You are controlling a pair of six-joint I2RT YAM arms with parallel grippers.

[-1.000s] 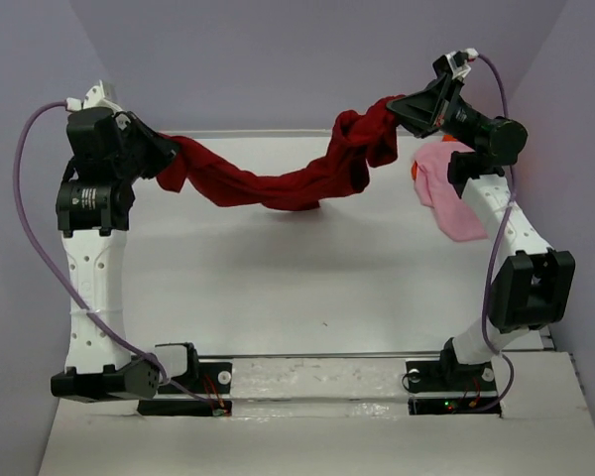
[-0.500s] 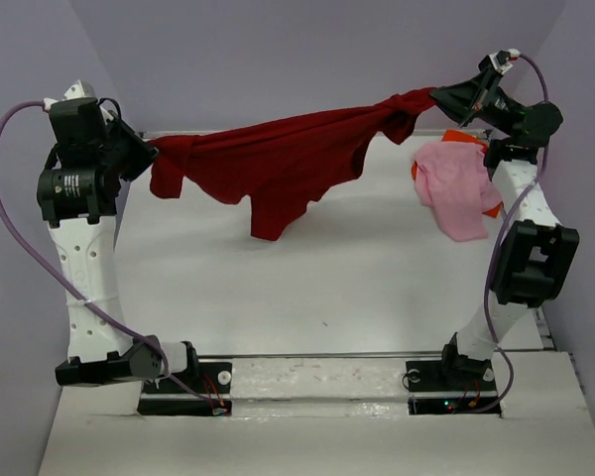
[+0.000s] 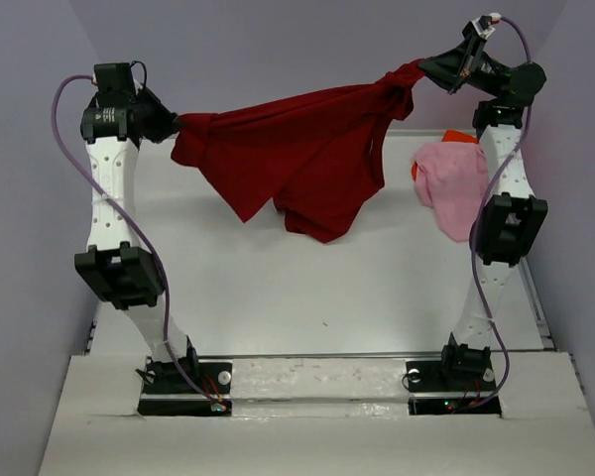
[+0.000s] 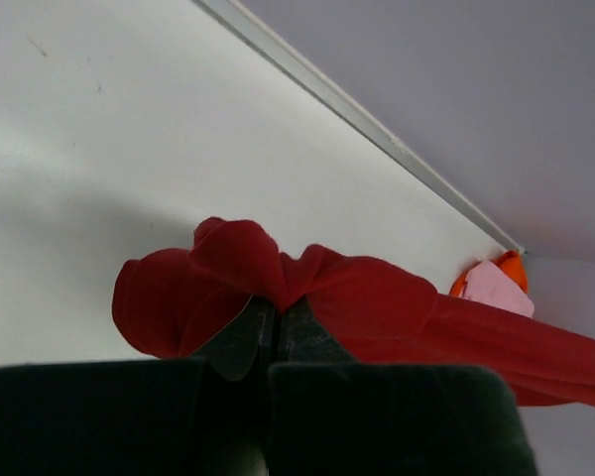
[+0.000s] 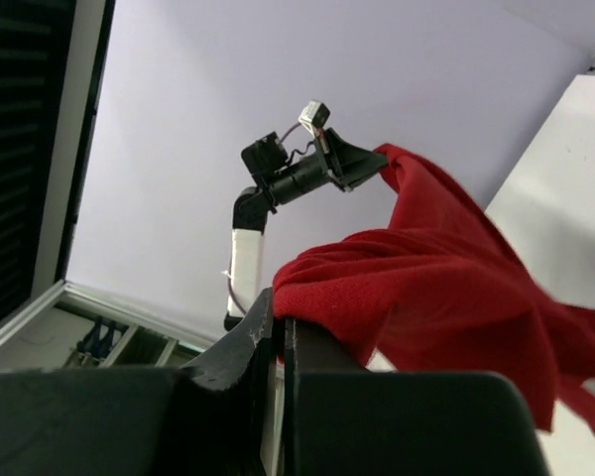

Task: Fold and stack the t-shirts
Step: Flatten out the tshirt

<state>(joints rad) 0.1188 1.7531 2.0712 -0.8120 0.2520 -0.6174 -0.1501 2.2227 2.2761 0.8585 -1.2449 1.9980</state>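
Dark red t-shirt point(image 3: 307, 164) hangs above the table point(image 3: 278, 297), stretched between the two arms, its middle folds drooping lowest. Whether the lowest fold touches the surface cannot be told. The left gripper point(image 3: 177, 126) is clenched on a bunched corner of the cloth at far left. The right gripper point(image 3: 423, 69) is clamped on the opposite corner, held higher at far right. The light pink t-shirt point(image 3: 456, 188) lies crumpled on the table beside the right arm. The orange t-shirt point(image 3: 459, 136) lies just behind it, touching and mostly hidden.
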